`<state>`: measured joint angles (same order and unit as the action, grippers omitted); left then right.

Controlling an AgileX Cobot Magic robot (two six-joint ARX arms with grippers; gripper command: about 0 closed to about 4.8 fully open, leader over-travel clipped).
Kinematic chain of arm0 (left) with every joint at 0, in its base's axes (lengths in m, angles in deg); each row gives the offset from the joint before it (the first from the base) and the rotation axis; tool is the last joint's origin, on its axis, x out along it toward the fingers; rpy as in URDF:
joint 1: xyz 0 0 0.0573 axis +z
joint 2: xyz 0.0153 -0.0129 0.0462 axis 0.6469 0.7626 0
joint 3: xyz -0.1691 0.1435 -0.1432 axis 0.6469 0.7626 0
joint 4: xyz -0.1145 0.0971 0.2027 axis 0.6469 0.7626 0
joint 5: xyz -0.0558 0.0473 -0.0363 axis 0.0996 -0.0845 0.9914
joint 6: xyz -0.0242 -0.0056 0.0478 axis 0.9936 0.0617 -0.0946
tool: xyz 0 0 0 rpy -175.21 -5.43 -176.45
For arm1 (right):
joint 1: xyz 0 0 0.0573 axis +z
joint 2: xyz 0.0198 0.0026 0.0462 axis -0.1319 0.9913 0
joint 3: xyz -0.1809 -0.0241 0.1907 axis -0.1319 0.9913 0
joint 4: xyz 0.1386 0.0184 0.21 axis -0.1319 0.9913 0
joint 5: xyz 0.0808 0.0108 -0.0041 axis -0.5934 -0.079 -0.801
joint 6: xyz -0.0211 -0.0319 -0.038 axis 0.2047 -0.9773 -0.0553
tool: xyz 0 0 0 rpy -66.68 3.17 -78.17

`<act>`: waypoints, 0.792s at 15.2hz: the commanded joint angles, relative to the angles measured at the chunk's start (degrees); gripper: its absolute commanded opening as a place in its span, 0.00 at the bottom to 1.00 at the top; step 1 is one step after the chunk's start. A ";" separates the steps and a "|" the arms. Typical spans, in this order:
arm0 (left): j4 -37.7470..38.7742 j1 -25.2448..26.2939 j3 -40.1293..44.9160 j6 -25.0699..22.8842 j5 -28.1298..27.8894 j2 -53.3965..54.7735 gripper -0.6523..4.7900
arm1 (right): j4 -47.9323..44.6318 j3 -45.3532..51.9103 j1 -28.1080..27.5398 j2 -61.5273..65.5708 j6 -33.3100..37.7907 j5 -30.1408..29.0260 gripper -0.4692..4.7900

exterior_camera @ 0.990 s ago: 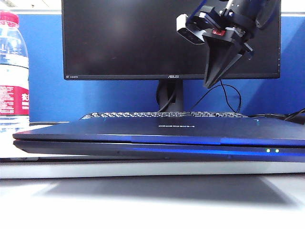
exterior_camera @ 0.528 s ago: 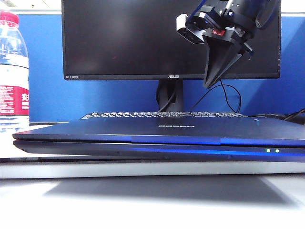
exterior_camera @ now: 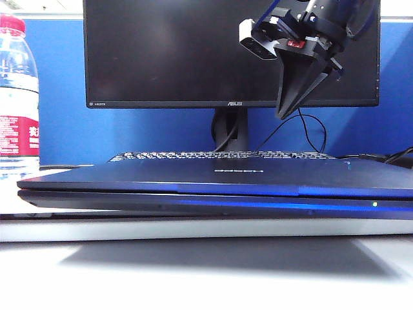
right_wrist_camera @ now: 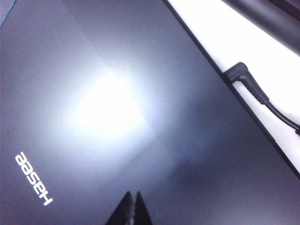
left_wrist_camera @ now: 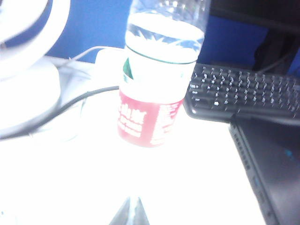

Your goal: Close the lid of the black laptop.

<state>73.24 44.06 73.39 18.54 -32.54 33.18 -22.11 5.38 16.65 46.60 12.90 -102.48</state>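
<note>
The black laptop (exterior_camera: 213, 197) lies across the table with its lid (exterior_camera: 193, 174) flat down on the base; one green dot glows on its front edge. In the right wrist view the lid's dark shell (right_wrist_camera: 117, 108) with the white Hasee logo fills the picture. My right gripper (exterior_camera: 282, 116) hangs shut above the lid's right half, not touching it; its tips (right_wrist_camera: 132, 193) sit together. My left gripper (left_wrist_camera: 133, 199) is shut with nothing in it, over the white table to the left of the laptop's corner (left_wrist_camera: 274, 168). It does not show in the exterior view.
A water bottle with a red label (left_wrist_camera: 157, 89) stands at the far left (exterior_camera: 16, 97). A separate black keyboard (left_wrist_camera: 243, 91) and the ASUS monitor (exterior_camera: 193, 51) stand behind the laptop. A power plug (right_wrist_camera: 246, 79) sticks out by the lid's edge. A white round base (left_wrist_camera: 23, 89) and a cable lie beside the bottle.
One of the two green dots on the laptop's front edge has gone dark. The right gripper and the lid have not moved.
</note>
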 commanded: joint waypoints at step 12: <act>-6.36 -0.07 2.14 -6.51 -1.29 -0.15 0.11 | -0.59 -0.11 0.04 -0.20 0.22 -0.22 0.08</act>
<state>68.01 44.06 75.53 11.56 -31.97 33.16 -22.11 5.38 16.65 46.60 12.90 -102.50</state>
